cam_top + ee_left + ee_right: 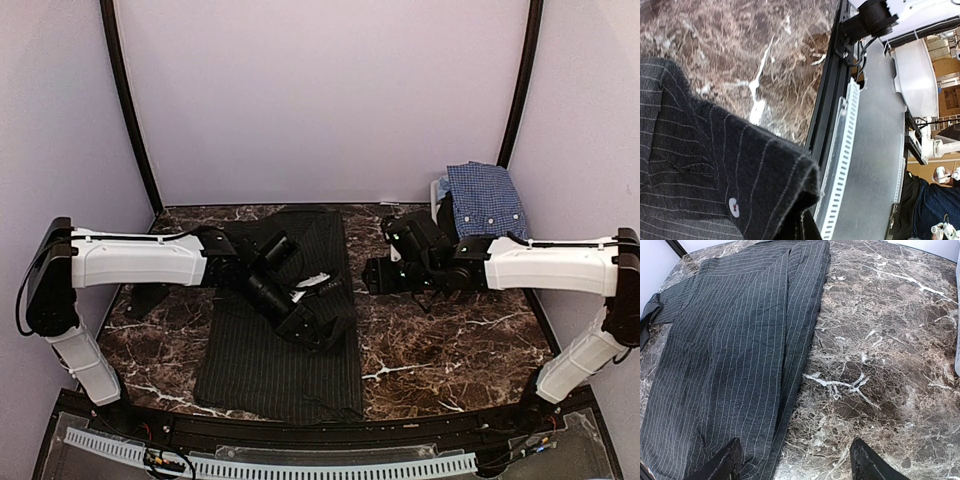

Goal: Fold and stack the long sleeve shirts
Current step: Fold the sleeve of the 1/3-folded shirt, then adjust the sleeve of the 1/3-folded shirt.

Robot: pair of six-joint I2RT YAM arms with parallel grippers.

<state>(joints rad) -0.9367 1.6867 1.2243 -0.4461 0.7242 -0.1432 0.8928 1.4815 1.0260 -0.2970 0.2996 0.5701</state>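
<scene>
The black pinstriped long sleeve shirt [270, 370] lies spread lengthwise on the marble table, left of centre. My left gripper [322, 328] hangs over the shirt's right side, shut on a fold of it. In the left wrist view that fold of pinstriped cloth [755, 170], with a small white button [733, 207], bunches up at the jaws [807, 232], which it mostly hides. My right gripper [375, 275] is open above bare marble just right of the shirt's edge [790, 365], its fingertips [732, 460] wide apart with nothing between them. The blue-and-white check shirt [486, 198] sits bunched at the back right.
The check shirt rests in a white basket [441, 189] in the back right corner. A black frame rail and a white slotted strip [300, 465] run along the table's near edge. Curved black poles [128, 110] stand at the back corners against the walls.
</scene>
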